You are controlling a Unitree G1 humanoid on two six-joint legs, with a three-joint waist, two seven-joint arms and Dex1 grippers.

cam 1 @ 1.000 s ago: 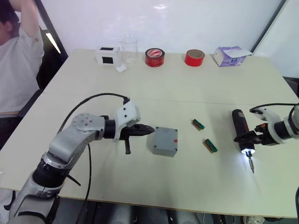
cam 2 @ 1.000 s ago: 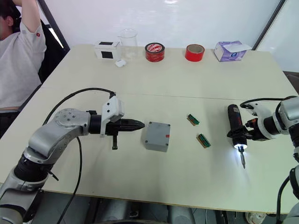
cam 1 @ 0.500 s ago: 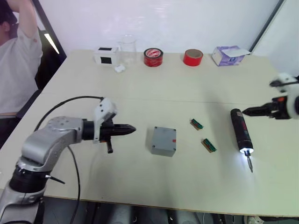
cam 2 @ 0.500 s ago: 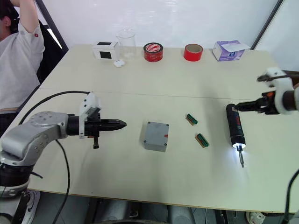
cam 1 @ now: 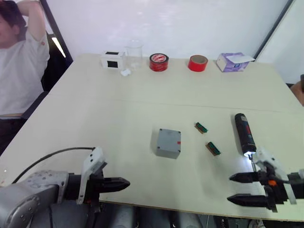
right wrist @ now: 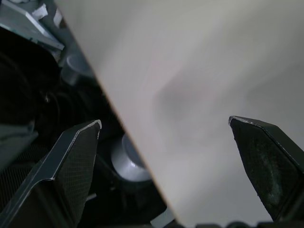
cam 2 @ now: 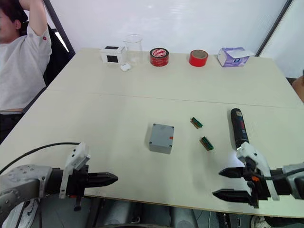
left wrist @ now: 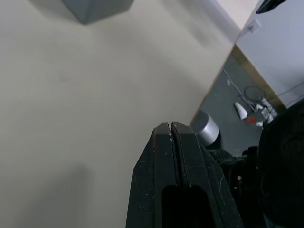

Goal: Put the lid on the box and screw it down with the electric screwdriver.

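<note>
Near the right tabletop edge, the right tool gapes wide, empty; the electric screwdriver lies just beyond, long axis near-to-far, bit nearest. Left wrist view: left tool closed, empty, box beyond.

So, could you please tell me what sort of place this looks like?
Probably a lab or workshop test bench: a plain table holding tape rolls, a glass beaker, a grey box and an electric screwdriver, with a person seated alongside.

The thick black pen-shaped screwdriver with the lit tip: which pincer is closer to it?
The right pincer, open, sits just in front of the black screwdriver's lit tip. The left pincer, shut, is far off, by the table's near edge.
</note>
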